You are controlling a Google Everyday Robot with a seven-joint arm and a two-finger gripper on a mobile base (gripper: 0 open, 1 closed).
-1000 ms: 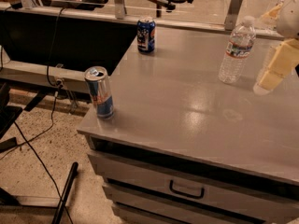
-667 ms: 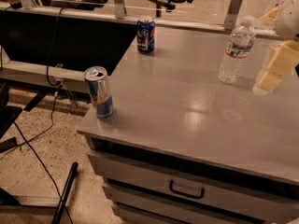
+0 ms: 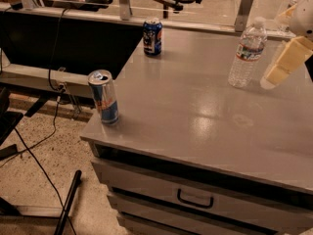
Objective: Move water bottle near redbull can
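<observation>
The clear ribbed plastic water bottle (image 3: 248,53) looked light and crushable, best held mid-body; the cream gripper (image 3: 282,68) hovered beside it, wide open.

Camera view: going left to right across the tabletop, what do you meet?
redbull can → dark blue can → water bottle → gripper, at the right edge just beside the bottle.

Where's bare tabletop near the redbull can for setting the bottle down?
Bare tabletop runs right of the redbull can to the water bottle, and back to the blue can. Only the right edge is crowded: claw beside the bottle.
</observation>
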